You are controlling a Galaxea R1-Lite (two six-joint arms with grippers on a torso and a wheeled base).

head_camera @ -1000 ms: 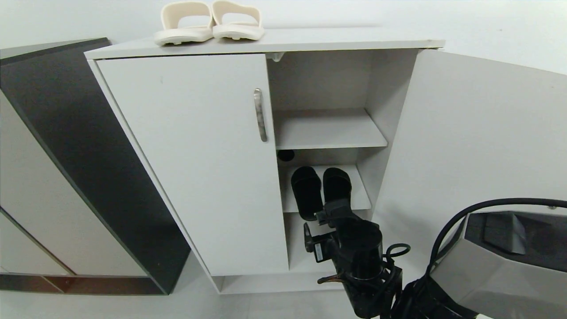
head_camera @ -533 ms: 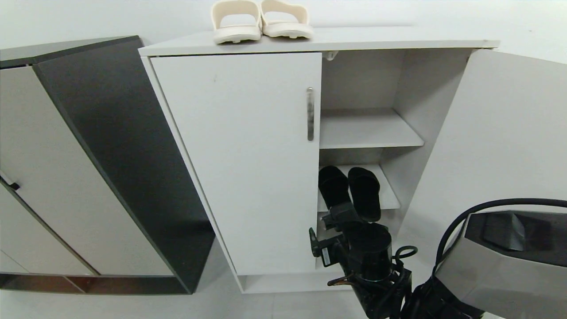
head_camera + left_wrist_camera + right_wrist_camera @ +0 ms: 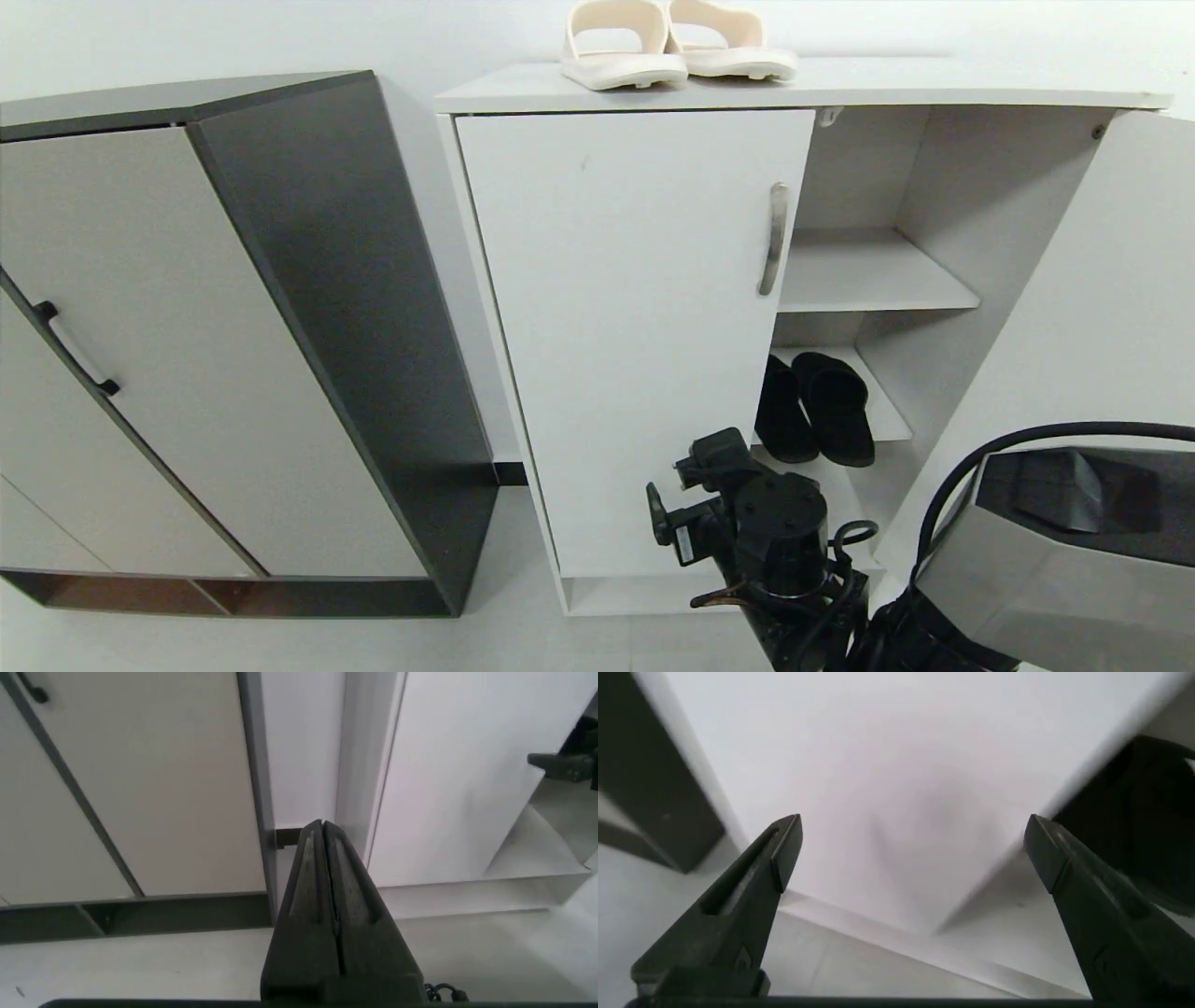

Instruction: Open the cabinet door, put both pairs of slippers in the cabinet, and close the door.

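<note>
Cream slippers (image 3: 677,47): on top of cabinet (image 3: 840,93), at 12 o'clock.
Black slippers (image 3: 822,406): inside on middle shelf, 4 o'clock.
Right door (image 3: 1102,308): open.
Right gripper (image 3: 910,840): spread wide apart.
Left gripper (image 3: 322,835): pressed together.

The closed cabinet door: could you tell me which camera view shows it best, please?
The head view: the closed door appears whole, with its handle. The left wrist view catches its lower part; the right wrist view, a white panel, likely it.

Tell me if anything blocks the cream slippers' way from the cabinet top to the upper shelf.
Nothing visible blocks the cream slippers: the right door stands wide open and the upper shelf is bare; the black slippers lie on the shelf below.
</note>
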